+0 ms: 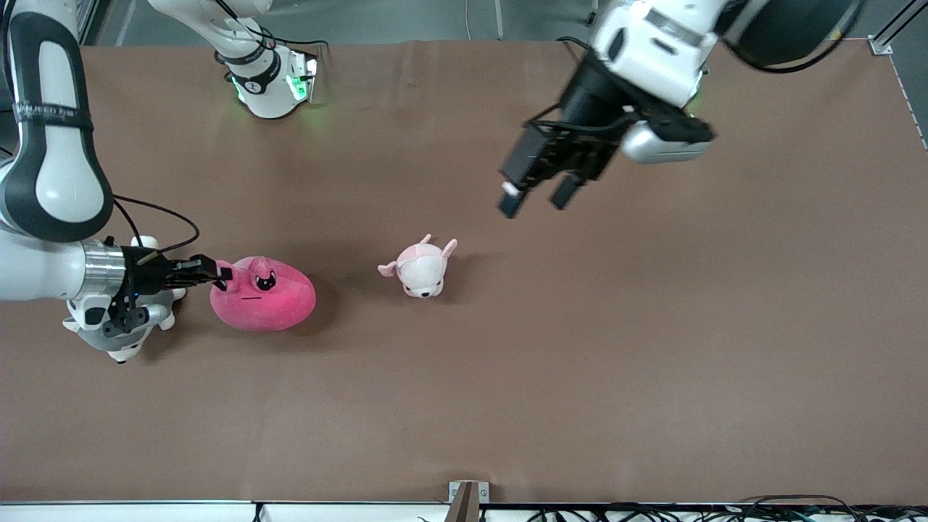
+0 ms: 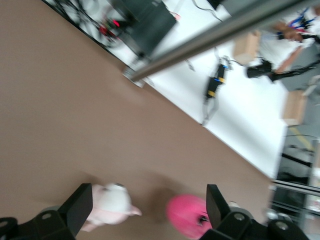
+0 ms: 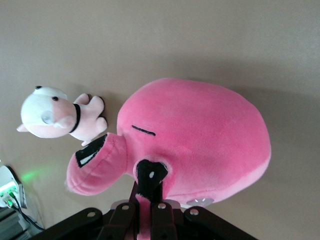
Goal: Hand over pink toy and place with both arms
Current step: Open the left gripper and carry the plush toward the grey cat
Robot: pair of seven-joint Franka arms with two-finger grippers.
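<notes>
While the pink toy hangs above the bench, both arms are in shot.

Pink toy: the pink toy [image 1: 262, 294] [image 2: 187, 216] [image 3: 200, 140] hangs above the brown bench [image 1: 580, 362], toward the right arm's end, about midway between the robots' edge and the front-camera edge.

Right gripper: the right gripper [image 1: 217, 273] [image 3: 145, 212] is raised at the toy's edge, fingers pinched together on a fold of pink plush by one black eye; the right wrist view shows the fabric squeezed between the pads.

Left gripper: the left gripper [image 1: 536, 196] [image 2: 150, 210] hangs high over the middle of the bench, nearer the robots' edge, fingers spread wide with nothing between them. It looks smeared in both views.

Pale plush: a small pink-and-white plush animal [image 1: 420, 267] [image 2: 112, 205] [image 3: 57, 115] lies near the bench's centre, beside the pink toy but apart from it.

Grey dog: a grey-and-white plush dog [image 1: 119, 322] lies under the right arm's wrist, close to the bench's end edge.
</notes>
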